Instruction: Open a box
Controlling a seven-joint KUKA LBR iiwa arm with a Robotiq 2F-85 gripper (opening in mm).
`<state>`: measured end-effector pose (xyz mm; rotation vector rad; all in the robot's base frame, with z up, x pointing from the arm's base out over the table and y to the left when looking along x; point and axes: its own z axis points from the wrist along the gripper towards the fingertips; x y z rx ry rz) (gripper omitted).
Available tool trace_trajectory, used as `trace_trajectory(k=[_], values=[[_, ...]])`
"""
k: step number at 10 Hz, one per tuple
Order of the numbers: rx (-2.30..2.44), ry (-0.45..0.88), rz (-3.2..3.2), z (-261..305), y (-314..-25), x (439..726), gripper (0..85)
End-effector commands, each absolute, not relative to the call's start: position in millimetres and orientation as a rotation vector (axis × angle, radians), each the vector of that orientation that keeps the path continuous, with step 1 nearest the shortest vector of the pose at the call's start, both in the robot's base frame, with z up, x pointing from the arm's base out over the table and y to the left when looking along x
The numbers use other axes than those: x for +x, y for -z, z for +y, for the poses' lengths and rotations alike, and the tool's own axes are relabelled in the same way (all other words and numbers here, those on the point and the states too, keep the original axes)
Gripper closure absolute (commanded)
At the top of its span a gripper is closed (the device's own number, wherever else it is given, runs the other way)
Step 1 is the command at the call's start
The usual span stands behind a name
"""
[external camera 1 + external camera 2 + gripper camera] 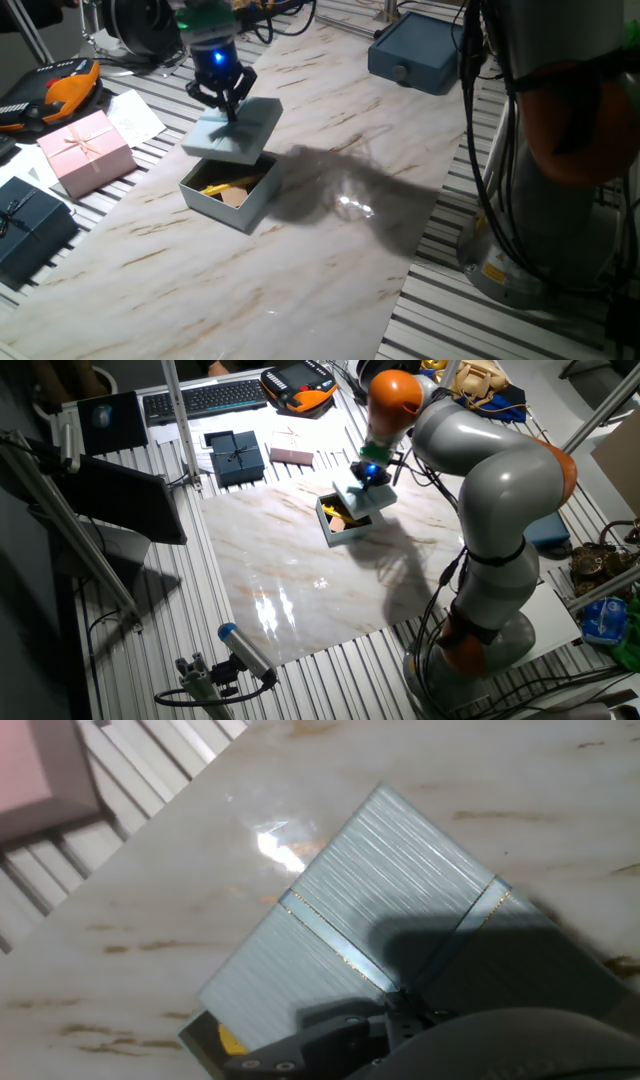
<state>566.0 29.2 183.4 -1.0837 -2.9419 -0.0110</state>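
- The gripper (232, 103) is clenched on the lid (234, 130), apparently at its ribbon bow.
- Lid hangs tilted just above the open box (232, 192).

Lifted lid (233, 130) hides part of the box (232, 195) interior, its yellow contents unidentifiable; hand view's lower edge crops the gripper (400, 1020), fingertips and ribbon bow unseen.

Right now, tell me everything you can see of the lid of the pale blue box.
The lid is pale blue, flat and square, cardboard by its look, crossed by thin gold-edged ribbon. It hangs tilted above the open box base, off its rim, with the end effector gripping it at the ribbon crossing. Nothing else touches it.
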Motion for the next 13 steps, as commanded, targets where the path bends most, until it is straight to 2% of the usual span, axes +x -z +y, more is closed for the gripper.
trace_trajectory(k=[1,7,12,13], values=[[-1.083,0.018,-2.945,21,-183,566,85.0],[-1.155,0.055,-2.935,-18,-169,559,85.0],[-1.239,0.058,-2.886,-21,-168,559,85.0],[-1.248,0.025,-2.872,-21,-168,559,85.0]])
